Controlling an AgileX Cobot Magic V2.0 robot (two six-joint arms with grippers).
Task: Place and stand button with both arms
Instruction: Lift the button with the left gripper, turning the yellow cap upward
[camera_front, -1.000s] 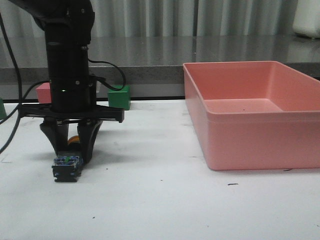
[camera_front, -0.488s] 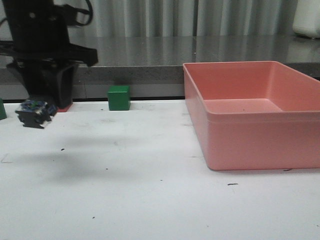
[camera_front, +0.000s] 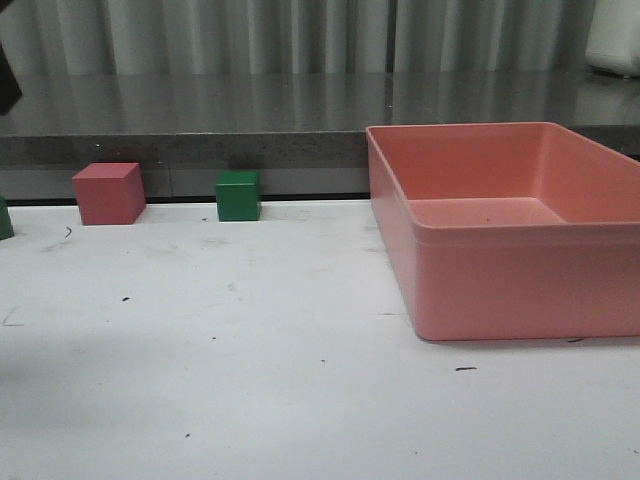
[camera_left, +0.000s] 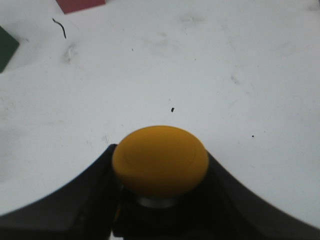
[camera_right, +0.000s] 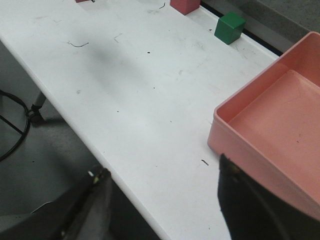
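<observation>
Button (camera_left: 160, 160) clamped in the left gripper (camera_left: 160, 220), fingers closed on its black body below the yellow cap, high over the table (camera_left: 200, 65). Probably light, rigid, smooth-capped — best held by the body. Right gripper (camera_right: 160, 200) spread wide, empty, off the table's edge.

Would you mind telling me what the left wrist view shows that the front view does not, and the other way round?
Only the left wrist view shows the button, its yellow cap held between the left gripper fingers above the table. Only the front view shows the pink bin, empty as far as can be seen, and the green cube standing near the table's back edge. Both share the white table and the red cube, which the wrist view catches only by one corner.
</observation>
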